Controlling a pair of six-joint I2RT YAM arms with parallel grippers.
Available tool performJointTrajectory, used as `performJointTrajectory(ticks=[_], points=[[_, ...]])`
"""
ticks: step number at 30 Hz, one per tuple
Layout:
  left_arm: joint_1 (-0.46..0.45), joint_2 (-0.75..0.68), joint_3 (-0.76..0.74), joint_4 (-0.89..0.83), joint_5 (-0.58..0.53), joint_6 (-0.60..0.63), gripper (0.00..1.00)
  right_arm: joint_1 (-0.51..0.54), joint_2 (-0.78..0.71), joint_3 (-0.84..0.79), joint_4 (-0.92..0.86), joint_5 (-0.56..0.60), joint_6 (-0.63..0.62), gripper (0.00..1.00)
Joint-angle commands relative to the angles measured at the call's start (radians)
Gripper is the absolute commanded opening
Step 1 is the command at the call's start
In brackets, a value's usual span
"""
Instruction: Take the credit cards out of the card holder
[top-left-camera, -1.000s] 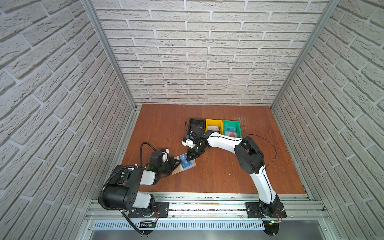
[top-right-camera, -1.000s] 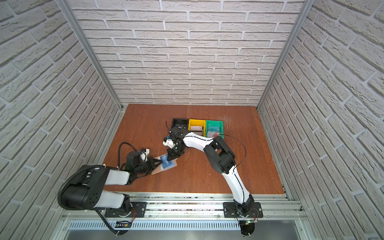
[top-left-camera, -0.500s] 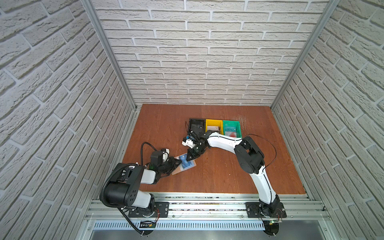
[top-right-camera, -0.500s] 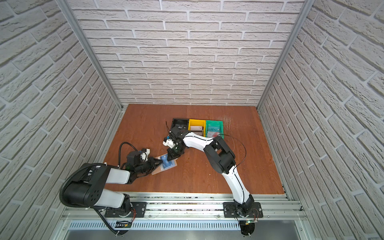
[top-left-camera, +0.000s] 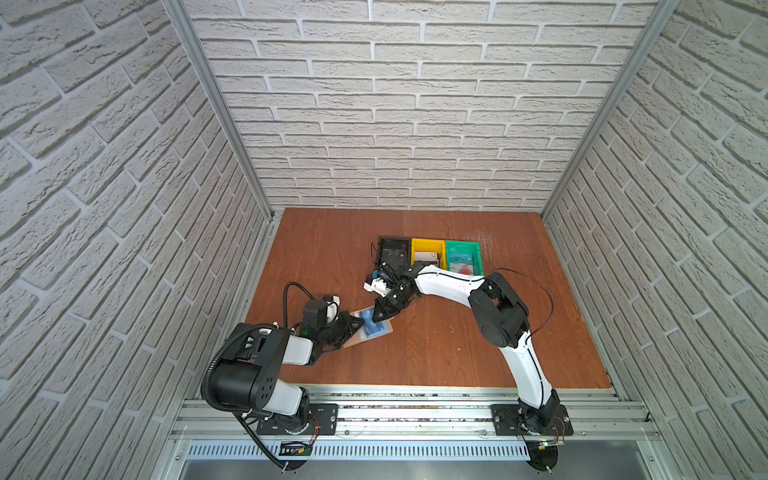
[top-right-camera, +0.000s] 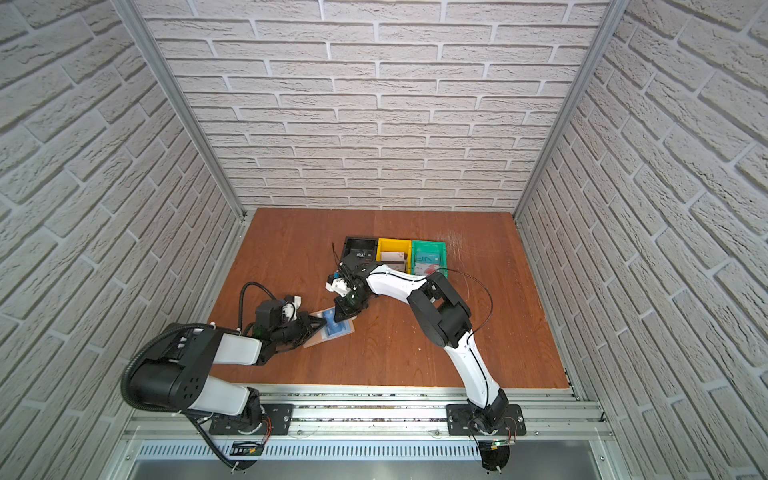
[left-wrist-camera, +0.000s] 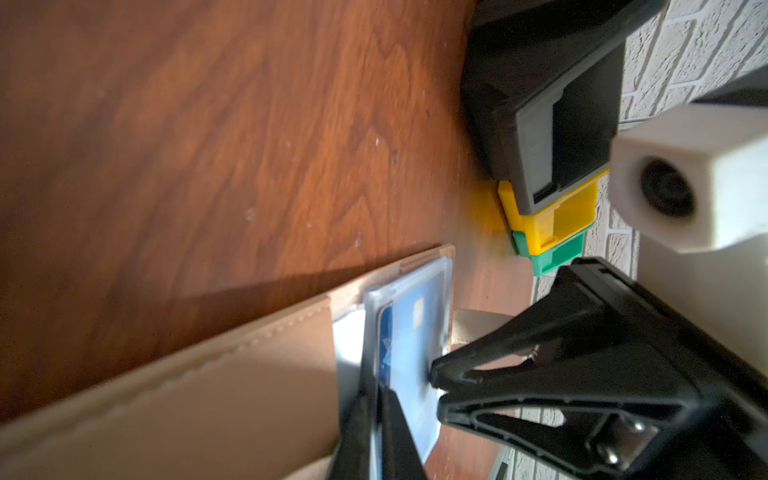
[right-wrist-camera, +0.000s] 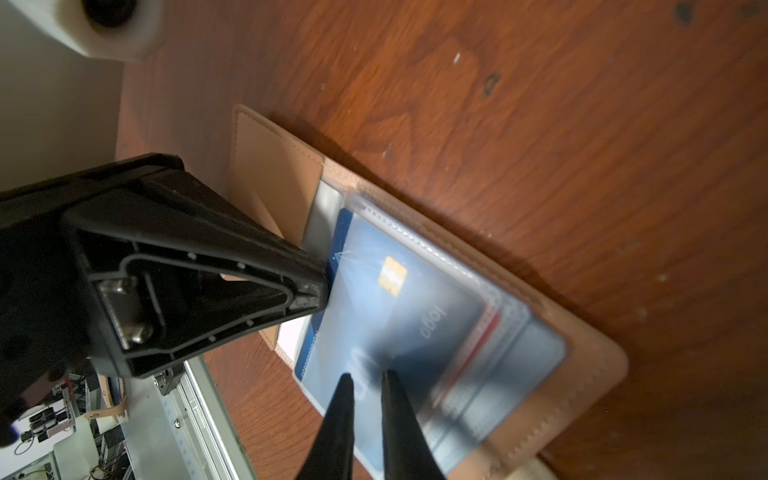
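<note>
A: Start with the top views. Where is the card holder?
B: In both top views the card holder (top-left-camera: 353, 343) lies open and flat on the worktop (top-left-camera: 436, 353), front left. It is well apart from the black bin (top-left-camera: 392, 240), yellow bin (top-left-camera: 428, 240) and green bin (top-left-camera: 462, 242) at the back. A blue card (top-right-camera: 338, 328) shows on its open face.
A: And the hands?
B: The left hand (top-left-camera: 360, 321) and right hand (top-left-camera: 377, 319) meet over it from opposite sides. Their fingers are too small to read there.
A: Left wrist view?
B: The left hand (left-wrist-camera: 376, 399) is closed on the edge of the holder's clear sleeve (left-wrist-camera: 371, 309). The blue card's edge sits just inside, and I cannot tell whether the card is pinched too. The right hand (left-wrist-camera: 435, 388) touches the sleeve face with its tips.
A: Right wrist view?
B: The right hand (right-wrist-camera: 366, 376) has its fingers drawn almost together, with a thin slit between them. The tips are down on the sleeve over the blue card (right-wrist-camera: 395, 316), and nothing shows between them. The left hand (right-wrist-camera: 319, 286) nips the sleeve's side edge. The card is still in the sleeve.
</note>
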Motion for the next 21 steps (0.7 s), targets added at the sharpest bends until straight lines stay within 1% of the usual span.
performJointTrajectory(ticks=[1, 7, 17, 21], points=[[-0.017, 0.033, -0.006, -0.066, -0.046, 0.022, 0.08, 0.001, 0.012, -0.045, -0.034, 0.068, 0.004, 0.17], [-0.019, 0.034, -0.004, -0.069, -0.049, 0.024, 0.07, -0.001, 0.005, -0.052, -0.033, 0.071, 0.002, 0.17], [-0.020, 0.044, -0.003, -0.063, -0.048, 0.024, 0.05, -0.020, -0.074, -0.043, -0.082, 0.123, -0.028, 0.18], [-0.021, 0.045, -0.004, -0.057, -0.048, 0.022, 0.05, -0.025, -0.082, -0.036, -0.102, 0.139, -0.040, 0.17]])
